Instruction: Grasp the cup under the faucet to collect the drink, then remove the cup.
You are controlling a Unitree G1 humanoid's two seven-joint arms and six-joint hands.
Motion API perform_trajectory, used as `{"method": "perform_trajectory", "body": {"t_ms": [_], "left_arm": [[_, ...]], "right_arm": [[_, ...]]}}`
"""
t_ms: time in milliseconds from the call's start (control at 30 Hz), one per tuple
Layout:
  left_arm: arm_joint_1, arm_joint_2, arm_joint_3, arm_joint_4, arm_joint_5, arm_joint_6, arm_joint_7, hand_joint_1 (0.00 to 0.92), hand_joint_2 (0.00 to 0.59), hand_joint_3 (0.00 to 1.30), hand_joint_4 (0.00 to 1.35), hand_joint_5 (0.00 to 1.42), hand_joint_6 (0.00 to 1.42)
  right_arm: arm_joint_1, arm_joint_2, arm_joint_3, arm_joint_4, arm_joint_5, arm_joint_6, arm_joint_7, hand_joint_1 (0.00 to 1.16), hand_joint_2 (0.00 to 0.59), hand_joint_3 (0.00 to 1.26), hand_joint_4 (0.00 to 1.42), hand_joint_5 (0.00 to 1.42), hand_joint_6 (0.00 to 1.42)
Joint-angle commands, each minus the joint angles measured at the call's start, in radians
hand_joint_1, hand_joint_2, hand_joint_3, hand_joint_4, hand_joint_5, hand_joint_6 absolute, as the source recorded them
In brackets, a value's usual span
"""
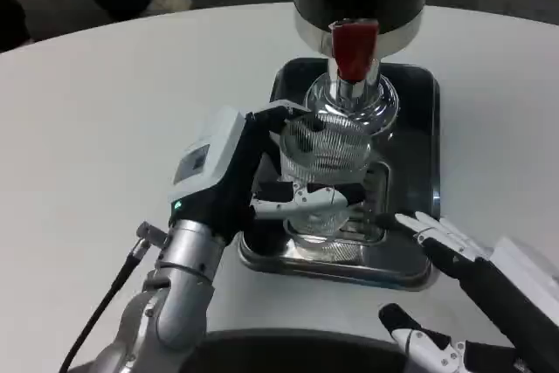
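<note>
A clear ribbed cup [327,163] was gripped by the left hand [253,176] beneath the red-handled faucet [354,50]. The right hand [463,294] was held with fingers apart, holding nothing, beside the metal tray [419,93]

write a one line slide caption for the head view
The left hand holds a ribbed clear glass cup under the red-handled faucet over the steel drip tray; the right hand waits open.
</note>
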Motion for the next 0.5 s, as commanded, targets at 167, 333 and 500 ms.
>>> {"method": "perform_trajectory", "body": {"t_ms": [167, 333, 500], "left_arm": [[-0.044, 0.001, -0.036, 0.070, 0.019, -0.016, 0.048, 0.576, 0.060, 0.77, 0.85, 0.82, 0.45], [-0.047, 0.005, -0.047, 0.075, 0.025, -0.005, 0.054, 0.570, 0.068, 0.77, 0.85, 0.82, 0.47], [-0.056, 0.008, -0.064, 0.055, 0.042, 0.032, 0.029, 0.569, 0.069, 0.77, 0.85, 0.82, 0.46]], "right_arm": [[0.025, 0.001, -0.017, -0.011, 0.017, -0.021, -0.012, 0.58, 0.445, 0.12, 0.04, 0.00, 0.00], [0.028, 0.001, -0.021, -0.008, 0.020, -0.024, -0.014, 0.59, 0.447, 0.12, 0.04, 0.00, 0.00], [0.030, 0.001, -0.019, -0.008, 0.020, -0.023, -0.014, 0.59, 0.448, 0.12, 0.04, 0.00, 0.00]]}}
